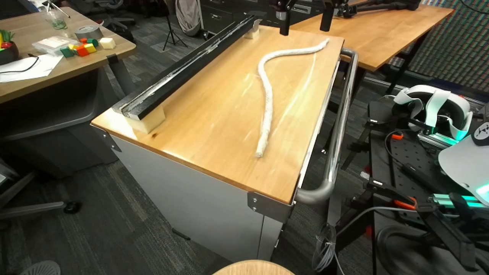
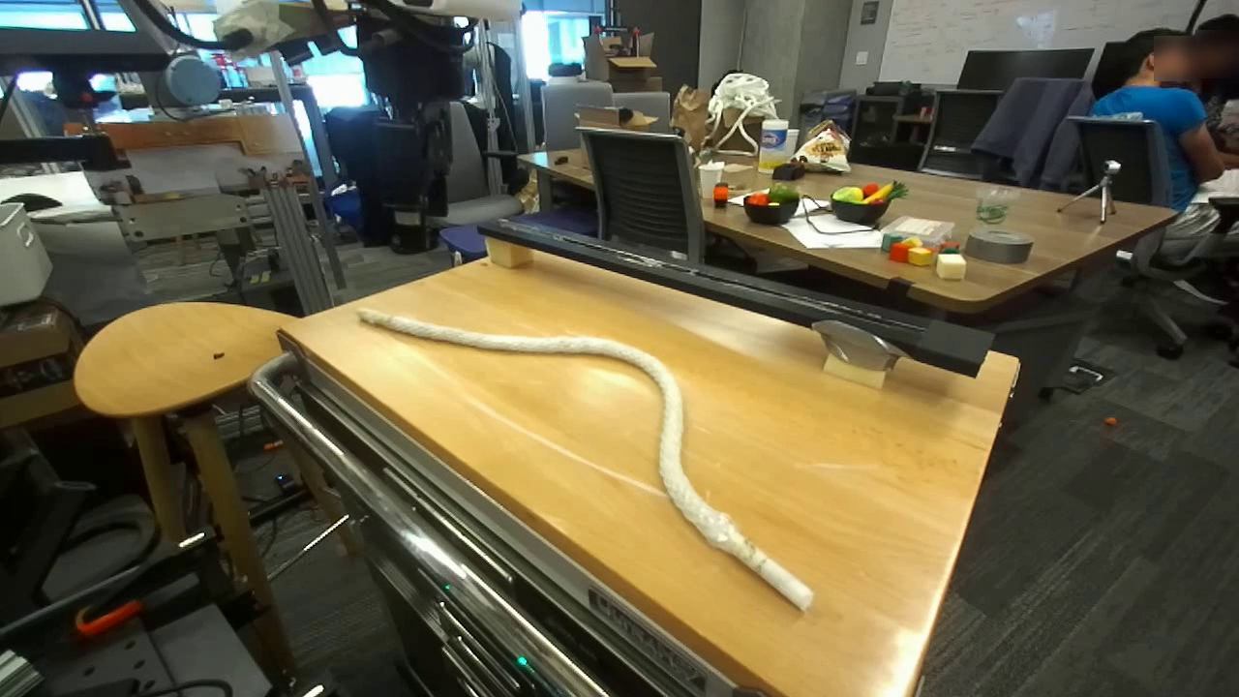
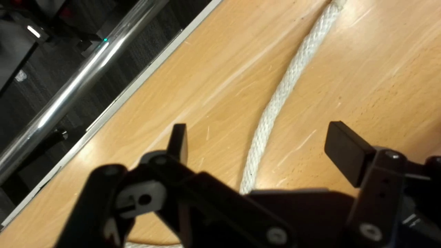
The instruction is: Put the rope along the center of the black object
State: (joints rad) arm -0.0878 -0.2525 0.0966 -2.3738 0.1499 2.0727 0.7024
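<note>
Tabletop: scratched wood.
Rope: loose on the wood, curved.
Rope axis: 7 to 1 o'clock in the wrist view, between the jaws.
Gripper: jaws spread wide, nothing held, above the rope; straight descent should straddle it.
Black rail: 10 o'clock from the rope in an exterior view, on 2 blocks.
Missing from wrist view: rail, rope's whole curve; both exterior views show them.

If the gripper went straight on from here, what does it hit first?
Probably the wooden tabletop, with the open gripper straddling the white rope, which shows between its jaws in the wrist view. Depth is unclear; it might graze the rope first.
</note>
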